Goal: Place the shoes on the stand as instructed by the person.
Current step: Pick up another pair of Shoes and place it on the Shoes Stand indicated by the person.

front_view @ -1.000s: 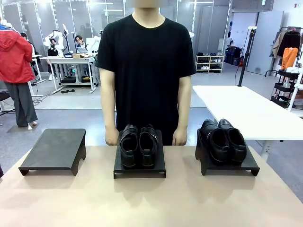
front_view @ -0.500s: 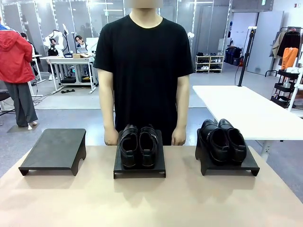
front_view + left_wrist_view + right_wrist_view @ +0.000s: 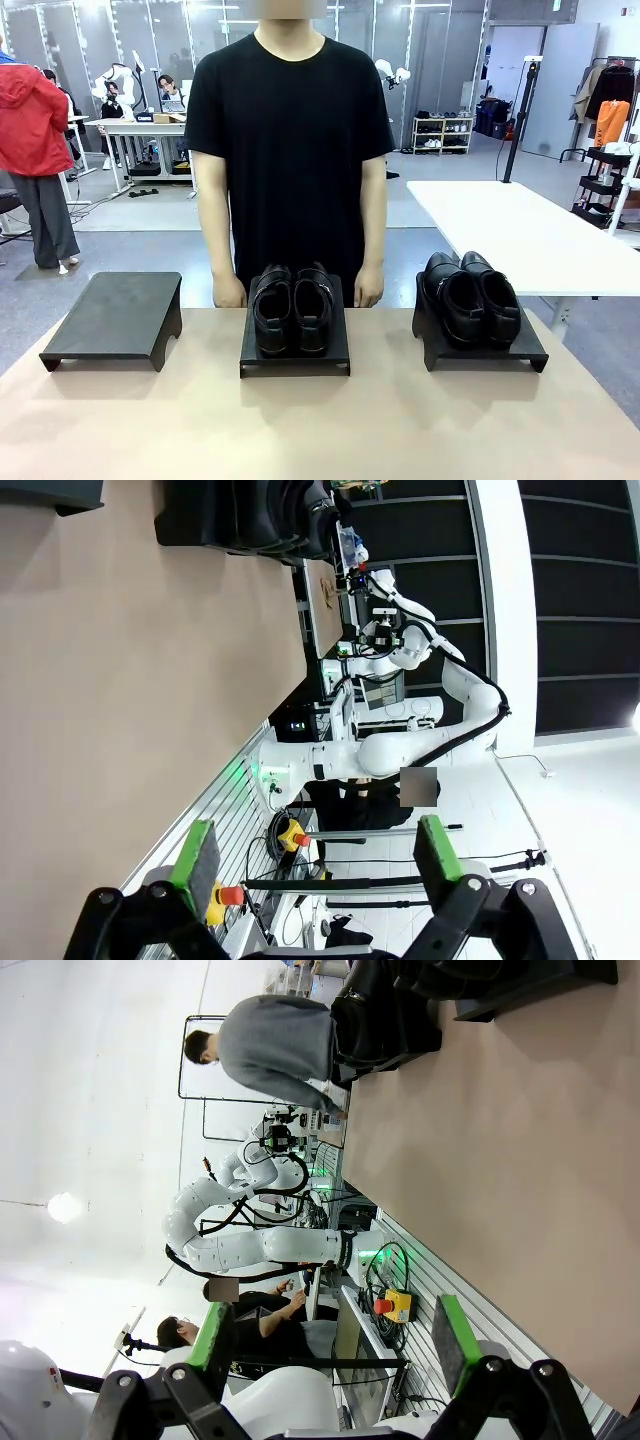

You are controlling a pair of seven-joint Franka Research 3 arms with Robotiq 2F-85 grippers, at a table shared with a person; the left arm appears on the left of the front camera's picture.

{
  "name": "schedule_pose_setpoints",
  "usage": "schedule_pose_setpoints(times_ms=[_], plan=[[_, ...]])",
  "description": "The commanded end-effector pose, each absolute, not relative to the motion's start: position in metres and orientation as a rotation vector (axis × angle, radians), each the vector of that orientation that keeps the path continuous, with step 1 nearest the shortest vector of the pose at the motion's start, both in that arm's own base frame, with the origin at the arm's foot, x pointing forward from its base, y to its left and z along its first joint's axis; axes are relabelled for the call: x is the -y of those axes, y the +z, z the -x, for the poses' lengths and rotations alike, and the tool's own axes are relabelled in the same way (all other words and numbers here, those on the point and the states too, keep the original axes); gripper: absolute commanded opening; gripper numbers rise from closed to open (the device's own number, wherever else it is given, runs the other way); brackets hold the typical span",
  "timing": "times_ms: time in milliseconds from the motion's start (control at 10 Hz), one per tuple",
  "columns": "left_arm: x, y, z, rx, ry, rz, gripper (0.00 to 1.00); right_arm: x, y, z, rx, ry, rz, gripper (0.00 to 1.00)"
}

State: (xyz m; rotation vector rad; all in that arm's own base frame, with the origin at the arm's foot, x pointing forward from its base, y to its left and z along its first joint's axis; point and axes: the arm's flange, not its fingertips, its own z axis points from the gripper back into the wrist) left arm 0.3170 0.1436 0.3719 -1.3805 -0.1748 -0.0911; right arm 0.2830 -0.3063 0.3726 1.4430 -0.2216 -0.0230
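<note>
Leftward the person (image 3: 290,150) has shifted slightly, hands at the desk (image 3: 320,420) edge. Both shoe pairs (image 3: 292,308) (image 3: 470,298) sit on stands. Left tool (image 3: 318,865) and right tool (image 3: 335,1345) gape empty.

Bright, even overhead light; soft shadows.

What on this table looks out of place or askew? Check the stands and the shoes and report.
Nothing stands out. The buckle pair sits neatly side by side on the middle stand, the plain pair likewise on the right stand, and the left stand is bare. All three stands rest flat on the table.
</note>
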Motion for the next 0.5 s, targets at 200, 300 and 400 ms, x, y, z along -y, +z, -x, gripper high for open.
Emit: schedule_pose_setpoints(times_ms=[200,300,400], plan=[[-0.1434,0.3741,-0.3114,0.175,-0.117,1.385,1.0,0.3037,0.3748,-0.2801,0.213,-0.026,-1.428,1.0],[-0.1434,0.3741,-0.3114,0.175,-0.117,1.385,1.0,0.3037,0.3748,-0.2801,0.213,-0.026,-1.428,1.0],[-0.1434,0.3741,-0.3114,0.175,-0.117,1.385,1.0,0.3037,0.3748,-0.2801,0.213,-0.026,-1.428,1.0]])
